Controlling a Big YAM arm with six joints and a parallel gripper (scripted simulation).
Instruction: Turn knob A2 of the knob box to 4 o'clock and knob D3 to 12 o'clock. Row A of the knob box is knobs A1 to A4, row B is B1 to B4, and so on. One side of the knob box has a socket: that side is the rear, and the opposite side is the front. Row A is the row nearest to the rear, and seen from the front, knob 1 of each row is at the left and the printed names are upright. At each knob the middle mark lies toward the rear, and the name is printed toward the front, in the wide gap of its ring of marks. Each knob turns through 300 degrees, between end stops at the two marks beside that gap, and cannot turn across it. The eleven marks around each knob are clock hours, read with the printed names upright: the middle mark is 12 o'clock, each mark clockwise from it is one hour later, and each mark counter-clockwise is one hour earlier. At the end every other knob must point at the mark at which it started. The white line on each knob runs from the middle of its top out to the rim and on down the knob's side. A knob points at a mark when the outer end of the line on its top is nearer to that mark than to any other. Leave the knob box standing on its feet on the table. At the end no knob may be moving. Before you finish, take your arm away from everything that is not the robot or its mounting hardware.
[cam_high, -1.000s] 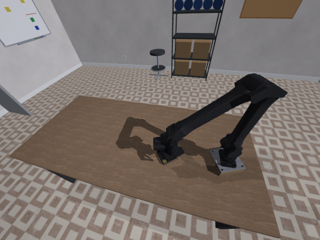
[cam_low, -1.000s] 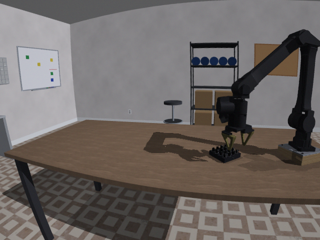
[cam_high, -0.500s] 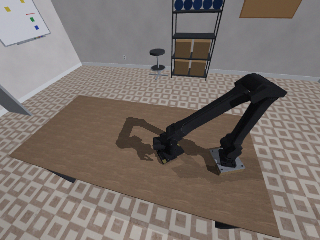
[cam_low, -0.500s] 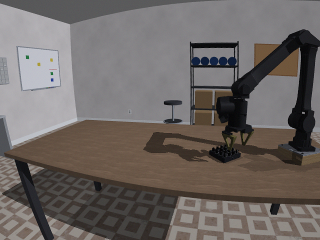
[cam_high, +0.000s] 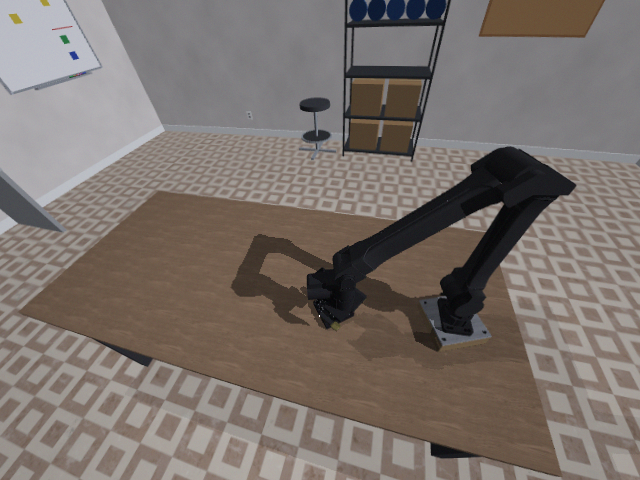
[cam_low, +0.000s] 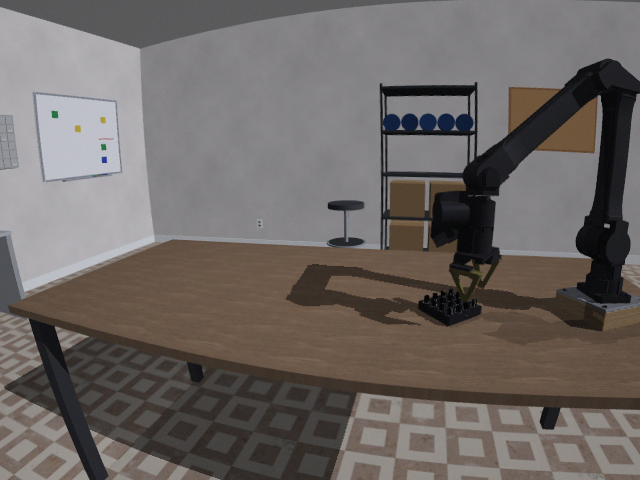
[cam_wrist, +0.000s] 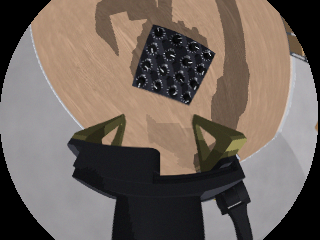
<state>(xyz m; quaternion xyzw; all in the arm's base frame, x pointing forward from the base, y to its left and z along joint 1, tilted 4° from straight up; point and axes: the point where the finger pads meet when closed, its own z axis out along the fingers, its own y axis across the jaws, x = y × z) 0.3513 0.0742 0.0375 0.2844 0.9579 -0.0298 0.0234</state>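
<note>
1. While the gripper (cam_high: 343, 315) (cam_low: 474, 293) (cam_wrist: 159, 118) hangs over the knob box (cam_high: 325, 324) (cam_low: 448, 316) (cam_wrist: 174, 65), its two fingers are spread wide, with nothing between them.
2. The knob box sits flat on the brown table (cam_high: 180, 289) (cam_low: 206, 310) (cam_wrist: 75, 60), its knobs facing up.
3. The black arm (cam_high: 423, 232) (cam_low: 537, 129) reaches over from the right of the knob box in the top and outside views. It hides most of the box from the top view.
4. Also to the right, well apart from the knob box, the metal base plate (cam_high: 483, 335) (cam_low: 599, 304) lies on a wooden block (cam_high: 465, 342) (cam_low: 620, 317).
5. Far behind the knob box, past the table, are a round stool (cam_high: 314, 104) (cam_low: 345, 205) and a shelf rack (cam_high: 387, 71) (cam_low: 429, 90).
6. In the outside view, one corner of the knob box points toward the viewer. In the wrist view, its sides slant. It looks almost square, so I can't tell its long way.
7. The printed names are too small to read, and I can't tell which side is the front.
</note>
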